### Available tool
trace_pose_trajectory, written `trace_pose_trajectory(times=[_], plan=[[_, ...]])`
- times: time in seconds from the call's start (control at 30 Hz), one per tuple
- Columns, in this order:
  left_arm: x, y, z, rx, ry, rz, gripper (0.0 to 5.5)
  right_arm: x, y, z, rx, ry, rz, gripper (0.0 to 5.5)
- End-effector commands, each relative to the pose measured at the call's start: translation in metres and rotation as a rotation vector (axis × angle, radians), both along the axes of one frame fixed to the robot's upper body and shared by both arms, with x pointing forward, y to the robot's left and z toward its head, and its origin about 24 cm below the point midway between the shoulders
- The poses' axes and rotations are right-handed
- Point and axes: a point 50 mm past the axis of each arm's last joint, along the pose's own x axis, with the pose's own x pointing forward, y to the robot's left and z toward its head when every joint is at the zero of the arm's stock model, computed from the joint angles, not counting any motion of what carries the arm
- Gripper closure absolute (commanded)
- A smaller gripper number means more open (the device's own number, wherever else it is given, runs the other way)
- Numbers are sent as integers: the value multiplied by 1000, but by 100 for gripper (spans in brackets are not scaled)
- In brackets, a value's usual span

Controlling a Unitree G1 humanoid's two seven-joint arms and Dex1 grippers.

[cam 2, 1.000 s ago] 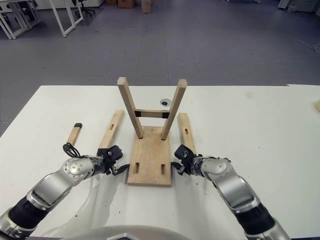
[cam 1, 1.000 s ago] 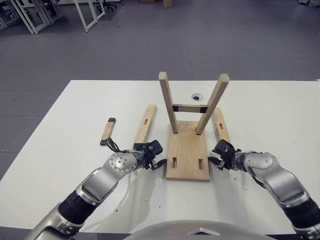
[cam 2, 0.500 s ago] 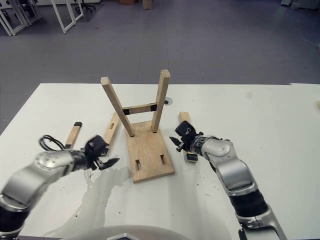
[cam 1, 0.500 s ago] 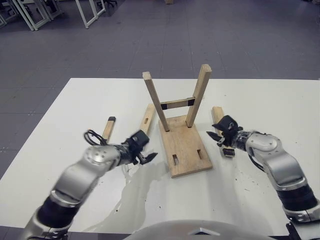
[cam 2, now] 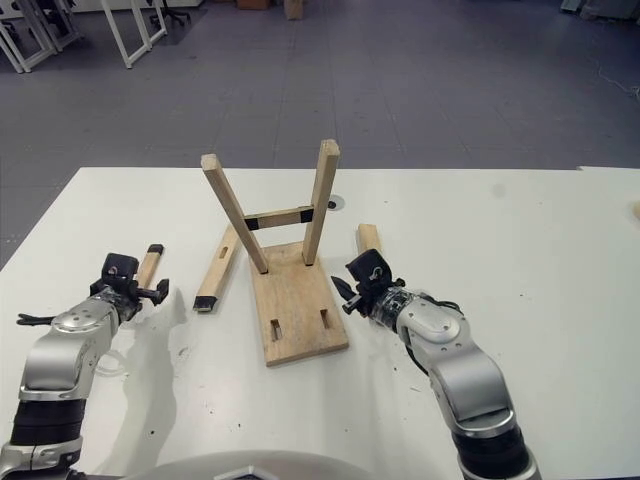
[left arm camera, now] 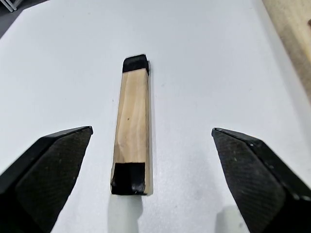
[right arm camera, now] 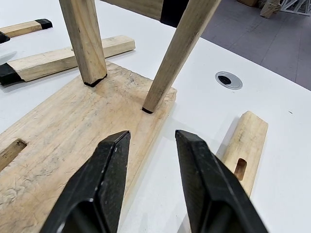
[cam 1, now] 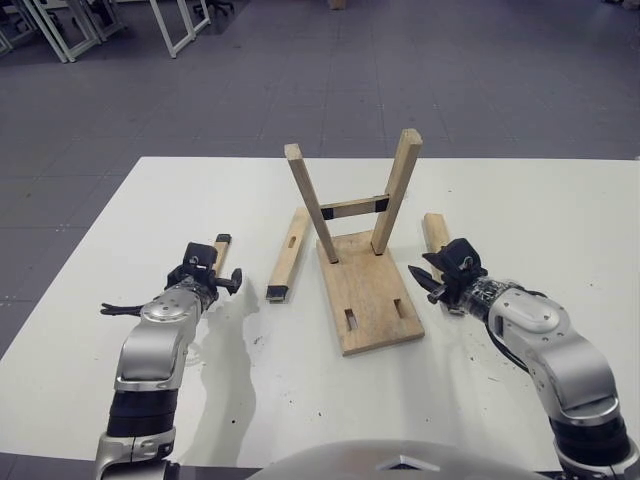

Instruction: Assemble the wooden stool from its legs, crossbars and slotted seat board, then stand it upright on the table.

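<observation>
The slotted seat board (cam 1: 372, 300) lies flat on the white table with two legs (cam 1: 310, 205) standing in its far slots, joined by a black-ended crossbar (cam 1: 354, 207). A loose slotted leg (cam 1: 290, 250) lies left of the board and another (cam 1: 434, 233) to its right. A short crossbar with black ends (left arm camera: 131, 124) lies at the far left, and my left gripper (left arm camera: 151, 130) hangs open just before its near end, fingers wide apart. My right gripper (right arm camera: 151, 136) is open and holds nothing beside the board's right edge, close to the right loose leg (right arm camera: 245, 145).
A round cable hole (right arm camera: 228, 80) sits in the table behind the stool parts. The table's front and right side are bare white surface (cam 1: 300, 400). Grey floor and distant table frames lie beyond the far edge.
Both grippers have left the board's near corners and the board has turned slightly. My left gripper has swung left to the short crossbar. My right gripper stays beside the board's right edge.
</observation>
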Motion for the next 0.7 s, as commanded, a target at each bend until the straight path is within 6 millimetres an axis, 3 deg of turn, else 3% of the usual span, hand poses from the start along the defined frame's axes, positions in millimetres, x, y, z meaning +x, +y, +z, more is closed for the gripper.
trace_pose_trajectory(times=[0.03,0.13,0.3,0.5,0.7], plan=[[-4,17,-20,-58,48,26,96,-1,0,2,8,4,-3,379],[-8,21,-36,-142,105,25,96,0,2,3,11,2,0,379],[-26,8,-63,-353,194,76,177,2,1,6,6,-8,-1,379],[-53,9,-92,-364,276,151,293,4,-2,11,1,-16,-7,379],[-61,6,-107,-357,291,181,381,8,0,12,1,-19,-7,379]])
